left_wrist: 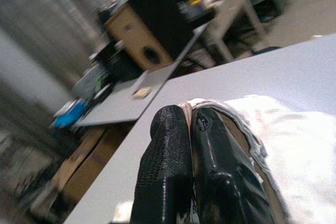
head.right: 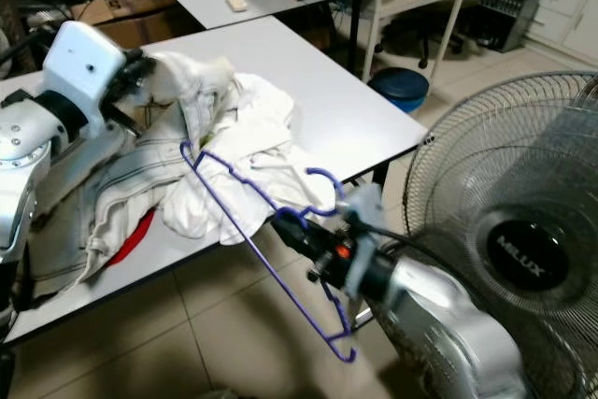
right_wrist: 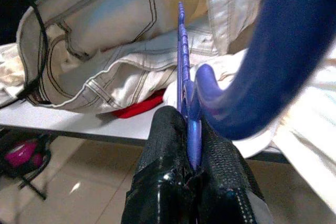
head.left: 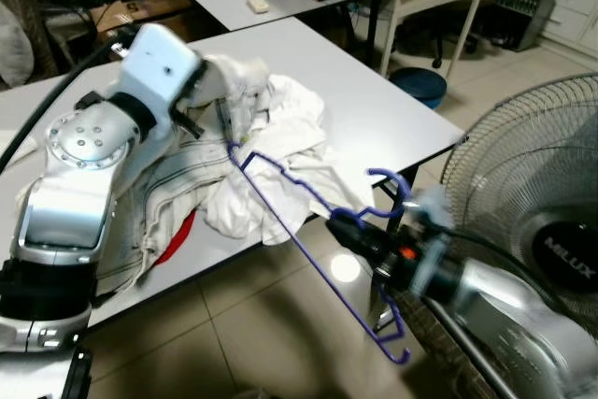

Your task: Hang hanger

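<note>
Left eye view: the right gripper (head.left: 344,223) clamps a blue hanger (head.left: 308,212) by its neck, holding it off the edge of the grey table (head.left: 374,100), one end touching the white garment (head.left: 271,161). The left gripper (left_wrist: 191,129) pinches that garment's hem on the table. A fan (head.left: 551,231) stands near, badged "MILUX".

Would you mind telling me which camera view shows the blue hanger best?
The left eye view: the whole hanger shows, hook to far corner, held by the right gripper. The right eye view shows nearly the same. The right wrist view gives just a close, partly blurred stretch between the fingers.
</note>
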`<state>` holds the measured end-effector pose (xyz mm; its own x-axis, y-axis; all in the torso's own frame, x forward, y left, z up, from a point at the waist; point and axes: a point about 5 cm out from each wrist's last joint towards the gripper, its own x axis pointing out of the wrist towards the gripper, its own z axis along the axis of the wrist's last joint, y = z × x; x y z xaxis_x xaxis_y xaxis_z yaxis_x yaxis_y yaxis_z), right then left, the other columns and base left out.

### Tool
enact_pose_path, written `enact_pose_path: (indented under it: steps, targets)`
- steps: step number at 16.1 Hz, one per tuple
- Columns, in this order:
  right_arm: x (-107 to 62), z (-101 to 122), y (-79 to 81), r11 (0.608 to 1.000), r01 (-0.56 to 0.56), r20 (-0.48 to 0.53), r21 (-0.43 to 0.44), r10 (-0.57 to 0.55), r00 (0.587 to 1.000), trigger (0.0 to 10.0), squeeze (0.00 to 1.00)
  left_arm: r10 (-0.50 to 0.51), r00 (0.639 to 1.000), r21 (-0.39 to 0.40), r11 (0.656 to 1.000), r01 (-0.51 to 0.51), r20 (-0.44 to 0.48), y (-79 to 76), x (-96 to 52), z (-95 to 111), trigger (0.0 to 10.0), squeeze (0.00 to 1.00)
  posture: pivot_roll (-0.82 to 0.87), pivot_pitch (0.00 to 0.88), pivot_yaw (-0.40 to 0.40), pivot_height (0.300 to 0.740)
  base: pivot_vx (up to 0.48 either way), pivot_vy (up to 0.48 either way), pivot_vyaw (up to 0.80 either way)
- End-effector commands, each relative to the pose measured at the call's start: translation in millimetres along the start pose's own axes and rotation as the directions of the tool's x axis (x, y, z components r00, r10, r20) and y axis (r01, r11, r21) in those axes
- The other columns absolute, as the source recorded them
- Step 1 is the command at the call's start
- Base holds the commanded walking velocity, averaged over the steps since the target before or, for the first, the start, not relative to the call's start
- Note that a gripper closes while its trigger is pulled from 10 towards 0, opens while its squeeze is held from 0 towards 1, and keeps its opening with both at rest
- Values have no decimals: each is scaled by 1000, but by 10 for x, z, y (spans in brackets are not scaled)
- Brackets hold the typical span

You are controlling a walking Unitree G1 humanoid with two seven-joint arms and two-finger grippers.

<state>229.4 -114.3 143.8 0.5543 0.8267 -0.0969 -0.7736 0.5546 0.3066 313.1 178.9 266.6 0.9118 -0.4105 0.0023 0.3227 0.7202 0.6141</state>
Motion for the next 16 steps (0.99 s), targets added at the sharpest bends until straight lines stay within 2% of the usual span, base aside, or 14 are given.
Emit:
enact_pose_path:
  steps: [1,4,5,7,9,11,12,13,14,16]
  targets:
    - [91,11,-24,1000,-23,-13,1,23,1000,10000,0,-49,998,29,998,48,30,-81,-6,74,0,0,-90,0,54,740,0,0,0]
    - [457,129,-296,999,15,-11,50,-15,1000,10000,0,-93,995,41,995,92,24,-225,13,70,0,0,-81,0,43,740,0,0,0]
    - [506,155,-325,999,16,-7,48,-15,1000,10000,0,-98,995,49,994,97,20,-234,14,63,0,0,-81,0,43,740,0,0,0]
    - [659,300,-439,996,65,47,65,-68,997,10000,0,-113,992,120,986,118,-47,-257,-15,-54,0,0,-66,0,28,740,0,0,0]
    - [712,441,-376,997,0,126,78,-10,992,10000,0,-98,987,188,975,121,-128,-246,-74,-214,0,0,-60,0,19,740,0,0,0]
    - [739,436,-257,995,-77,127,56,70,989,10000,0,-94,984,170,978,119,-150,-282,-91,-291,0,0,-59,0,16,740,0,0,0]
    - [757,407,-188,992,-115,121,51,108,987,10000,0,-89,985,139,984,110,-150,-334,-80,-320,2039,0,-60,0,16,740,0,0,0]
    - [766,392,-169,991,-122,121,56,115,986,10000,0,-105,985,93,989,119,-138,-384,-72,-317,10000,0,-60,0,16,740,0,0,0]
    - [777,376,-154,990,-121,127,72,111,986,10000,0,-131,987,-1,991,131,-89,-480,-63,-256,10000,1000,-61,0,19,740,0,0,0]
    - [780,377,-151,990,-119,133,78,108,985,10000,0,-137,987,-37,990,134,-81,-532,-77,-234,10000,1000,-63,0,22,740,0,0,0]
